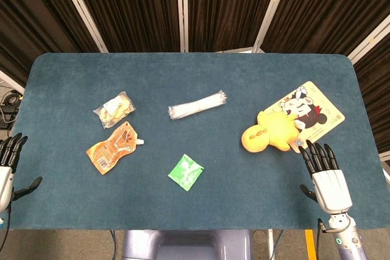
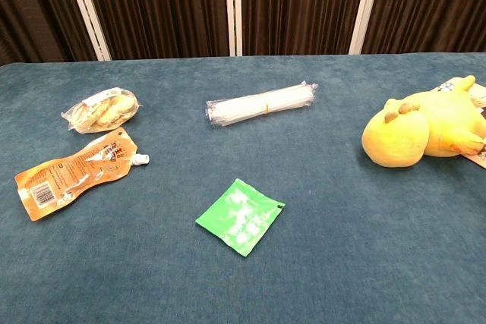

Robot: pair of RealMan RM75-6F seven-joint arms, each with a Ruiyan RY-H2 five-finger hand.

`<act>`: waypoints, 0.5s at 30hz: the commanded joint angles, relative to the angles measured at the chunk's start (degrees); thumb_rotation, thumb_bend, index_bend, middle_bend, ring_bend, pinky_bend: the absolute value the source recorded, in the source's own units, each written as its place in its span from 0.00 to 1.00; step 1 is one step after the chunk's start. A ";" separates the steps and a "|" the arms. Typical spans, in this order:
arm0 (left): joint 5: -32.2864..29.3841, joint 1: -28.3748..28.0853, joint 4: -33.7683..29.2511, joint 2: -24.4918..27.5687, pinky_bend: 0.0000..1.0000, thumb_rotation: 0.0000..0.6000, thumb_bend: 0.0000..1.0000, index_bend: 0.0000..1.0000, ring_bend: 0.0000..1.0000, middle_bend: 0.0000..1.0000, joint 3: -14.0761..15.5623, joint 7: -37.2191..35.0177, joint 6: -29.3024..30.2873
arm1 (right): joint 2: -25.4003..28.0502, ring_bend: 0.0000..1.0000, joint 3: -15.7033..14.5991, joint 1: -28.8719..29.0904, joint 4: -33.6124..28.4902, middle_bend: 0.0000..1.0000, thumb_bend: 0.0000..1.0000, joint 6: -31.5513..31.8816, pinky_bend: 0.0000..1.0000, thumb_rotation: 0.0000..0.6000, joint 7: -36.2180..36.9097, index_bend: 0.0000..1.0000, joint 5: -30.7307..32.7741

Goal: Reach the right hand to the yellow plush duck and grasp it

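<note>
The yellow plush duck (image 1: 269, 130) lies on its side at the right of the blue table, partly on a cartoon card (image 1: 312, 115). In the chest view the duck (image 2: 425, 130) sits at the right edge. My right hand (image 1: 325, 178) hovers near the table's front right edge, just in front of and slightly right of the duck, fingers spread and pointing toward it, holding nothing. My left hand (image 1: 8, 165) is at the front left edge, fingers apart and empty. Neither hand shows in the chest view.
An orange spout pouch (image 1: 111, 147), a clear snack bag (image 1: 114, 109), a white wrapped roll (image 1: 197, 105) and a green sachet (image 1: 186, 172) lie across the left and middle of the table (image 1: 201, 71). Dark curtains hang behind.
</note>
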 commanded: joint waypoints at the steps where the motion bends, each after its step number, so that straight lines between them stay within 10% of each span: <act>1: 0.01 0.01 0.05 0.00 0.00 1.00 0.21 0.00 0.00 0.00 -0.01 0.04 0.04 | 0.16 0.00 0.36 -0.31 0.48 0.00 0.21 -0.41 0.00 1.00 0.54 0.00 -0.05; 15: -0.15 0.17 -0.14 0.41 0.00 1.00 0.21 0.00 0.00 0.00 -0.24 -0.60 0.45 | 0.87 0.00 1.48 -0.80 0.20 0.00 0.21 -2.11 0.00 1.00 1.89 0.00 -0.18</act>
